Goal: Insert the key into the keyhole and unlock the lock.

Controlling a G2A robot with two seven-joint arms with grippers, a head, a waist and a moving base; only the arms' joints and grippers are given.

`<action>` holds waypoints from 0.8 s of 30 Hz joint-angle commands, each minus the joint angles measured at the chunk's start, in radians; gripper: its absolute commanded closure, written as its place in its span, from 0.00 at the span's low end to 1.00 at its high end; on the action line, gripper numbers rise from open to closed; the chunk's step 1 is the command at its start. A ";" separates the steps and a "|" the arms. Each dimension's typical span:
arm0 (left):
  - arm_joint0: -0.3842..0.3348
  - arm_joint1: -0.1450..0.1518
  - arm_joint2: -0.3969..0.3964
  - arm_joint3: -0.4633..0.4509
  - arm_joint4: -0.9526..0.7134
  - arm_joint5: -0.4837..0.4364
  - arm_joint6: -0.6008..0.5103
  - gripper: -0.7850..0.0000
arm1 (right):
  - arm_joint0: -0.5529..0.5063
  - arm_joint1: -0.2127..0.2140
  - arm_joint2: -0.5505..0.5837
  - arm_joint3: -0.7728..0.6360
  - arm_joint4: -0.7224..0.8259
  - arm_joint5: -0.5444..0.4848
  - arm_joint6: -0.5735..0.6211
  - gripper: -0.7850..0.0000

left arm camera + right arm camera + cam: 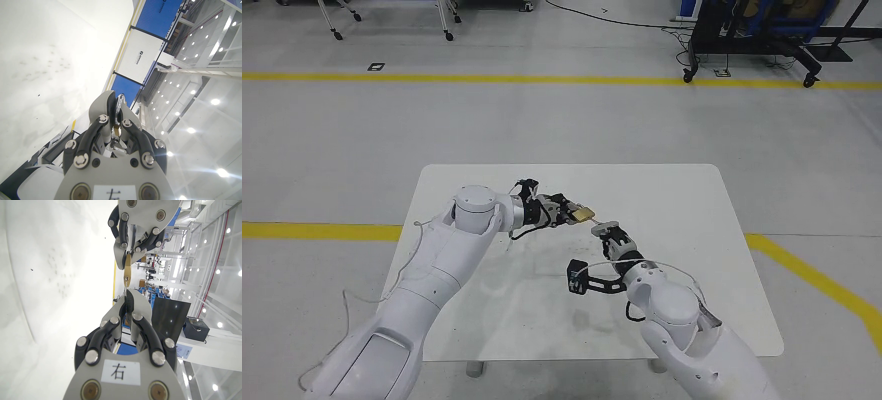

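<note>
Gripping small brass padlock (584, 213) in left jaws, mid-frame above white bench (692, 200); pinching thin silver key (125, 291) in right jaws, with tip at keyhole (127, 277).

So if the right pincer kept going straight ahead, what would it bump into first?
Probably the small brass padlock, held by the left pincer. The thin metal key in the right pincer points at its keyhole end; whether they touch is hard to tell.

The lock (127, 273) looks like polished brass; the white surface (682, 200) is matt, smooth and faintly smudged.
</note>
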 commanded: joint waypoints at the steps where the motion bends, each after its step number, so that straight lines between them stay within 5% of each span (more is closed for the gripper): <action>1: 0.000 0.000 0.000 0.000 0.003 0.000 0.001 1.00 | 0.002 -0.002 -0.001 0.000 -0.003 0.000 0.002 1.00; 24: 0.006 -0.001 -0.008 -0.006 0.016 0.004 0.009 1.00 | 0.004 -0.018 -0.017 0.005 -0.048 -0.014 0.015 1.00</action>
